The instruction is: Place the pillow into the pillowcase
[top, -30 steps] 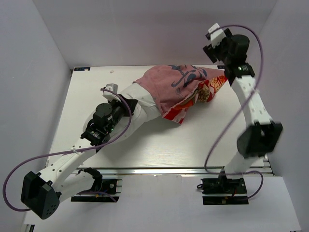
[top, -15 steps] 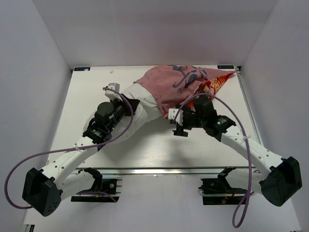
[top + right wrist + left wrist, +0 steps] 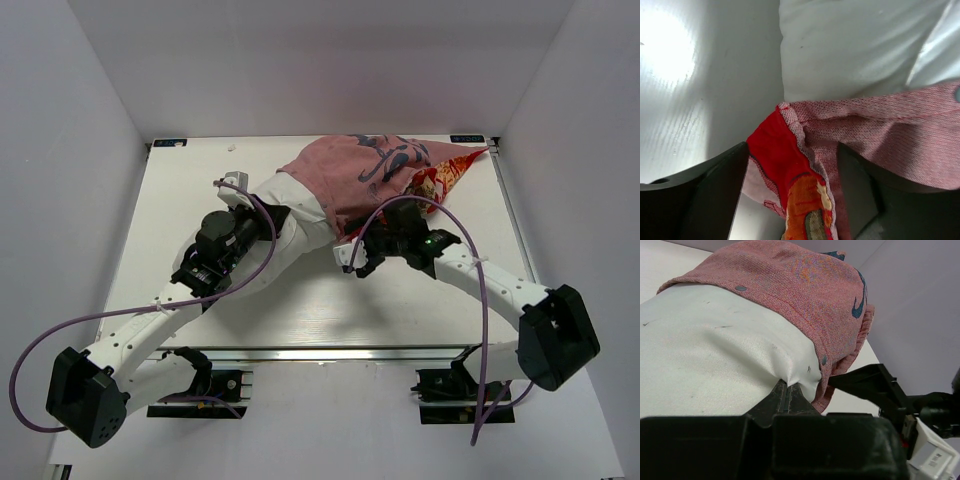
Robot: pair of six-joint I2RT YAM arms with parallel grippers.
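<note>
On the table (image 3: 170, 200), the pillow (image 3: 300, 218) lies partly inside the pillowcase (image 3: 345, 172).

pillow (image 3: 303, 222): white, plump and soft; its far end is tucked inside the case, its near end sticks out bare toward the front left.
pillowcase (image 3: 352, 172): dull pink side outward with dark marks, bright red print showing at the right corner; bunched over the pillow's far part.
place: both lie slantwise at the back of the table (image 3: 180, 190).
</note>
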